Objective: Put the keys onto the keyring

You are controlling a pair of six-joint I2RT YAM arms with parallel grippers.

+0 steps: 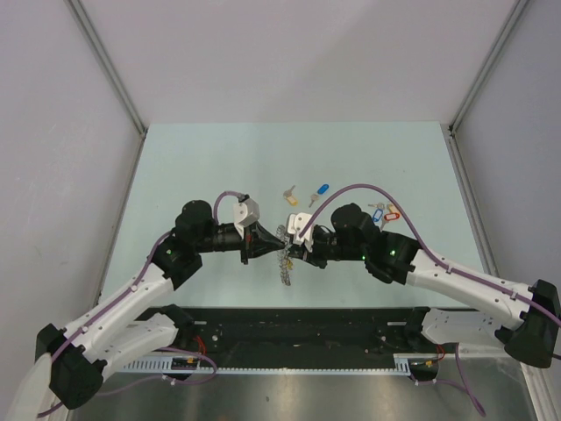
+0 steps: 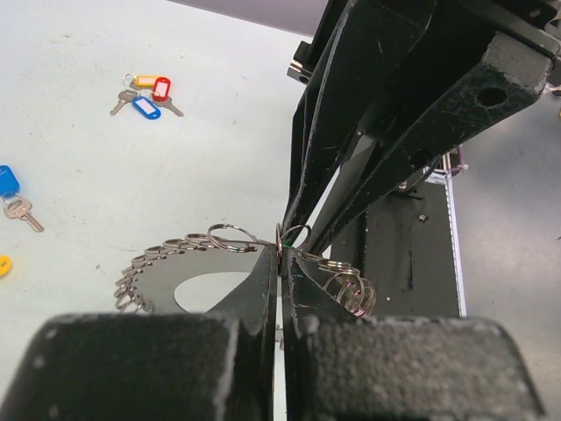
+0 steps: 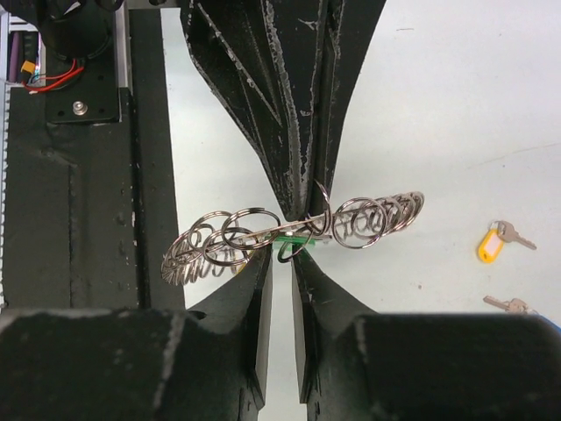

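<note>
Several keys point(image 1: 382, 212) lie loose on the tabletop point(image 1: 193, 167), left end effector point(image 2: 280, 260) clamping the keyring point(image 3: 210, 246), right end effector point(image 3: 282, 260) narrowly parted beside it.

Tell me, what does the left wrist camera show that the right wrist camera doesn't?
Only the left wrist view: a small bunch of silver keys with yellow, red and blue plastic tags. Only the right wrist view: red wires beside the black base rail. Both: a lone blue-tagged key, the large silver wire keyring held above the pale table, the black left gripper shut on it, the black right gripper meeting it, and a green tag there.
</note>
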